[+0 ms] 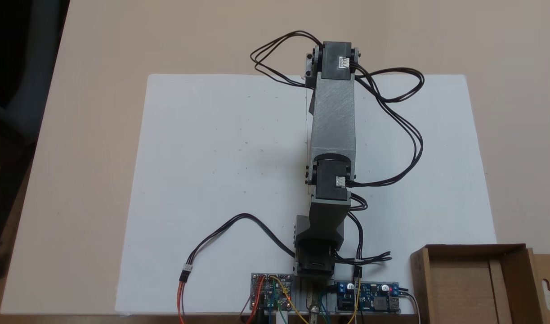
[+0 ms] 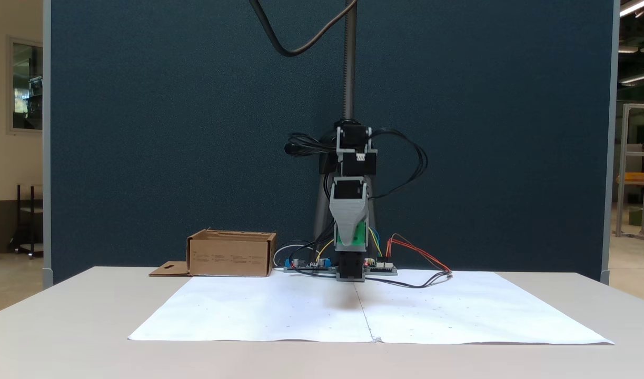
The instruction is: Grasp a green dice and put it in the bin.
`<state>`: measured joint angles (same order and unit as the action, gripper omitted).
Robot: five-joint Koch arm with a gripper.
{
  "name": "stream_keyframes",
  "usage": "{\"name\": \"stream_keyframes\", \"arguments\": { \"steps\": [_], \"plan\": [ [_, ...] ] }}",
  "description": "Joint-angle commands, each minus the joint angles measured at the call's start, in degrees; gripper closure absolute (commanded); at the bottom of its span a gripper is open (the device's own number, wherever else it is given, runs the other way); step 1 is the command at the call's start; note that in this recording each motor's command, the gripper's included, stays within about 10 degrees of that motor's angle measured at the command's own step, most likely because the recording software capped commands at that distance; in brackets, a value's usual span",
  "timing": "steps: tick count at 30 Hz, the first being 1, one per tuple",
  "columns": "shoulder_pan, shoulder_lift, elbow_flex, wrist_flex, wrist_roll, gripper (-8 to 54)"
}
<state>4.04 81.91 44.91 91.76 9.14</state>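
The green dice (image 2: 359, 234) is a small bright green cube that peeks out beside the grey jaw. My gripper (image 2: 352, 243) points downward, shut on the dice and raised well above the white sheet, in front of the arm's base. Seen from above, the outstretched grey arm (image 1: 332, 117) covers both the gripper and the dice. The bin (image 2: 229, 258) is a low brown cardboard box standing right of the base. From above, the bin (image 1: 419, 279) sits at the bottom right corner, with its hang-hole tab to the right.
A white paper sheet (image 1: 221, 180) covers the middle of the beige table (image 1: 90, 135). Two circuit boards (image 1: 272, 292) (image 1: 368, 302) and loose cables (image 1: 391, 117) lie around the arm's base. A dark blue partition (image 2: 169, 131) and a metal pole (image 2: 348, 63) stand behind.
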Motion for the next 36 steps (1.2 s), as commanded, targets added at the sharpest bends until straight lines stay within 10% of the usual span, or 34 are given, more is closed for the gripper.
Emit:
{"name": "stream_keyframes", "arguments": {
  "steps": [1,36],
  "plan": [
    [3.2,2.5,-4.0,4.5,1.9,33.4],
    [85.0,3.2,-15.5,4.2,-28.7,33.5]
  ]
}}
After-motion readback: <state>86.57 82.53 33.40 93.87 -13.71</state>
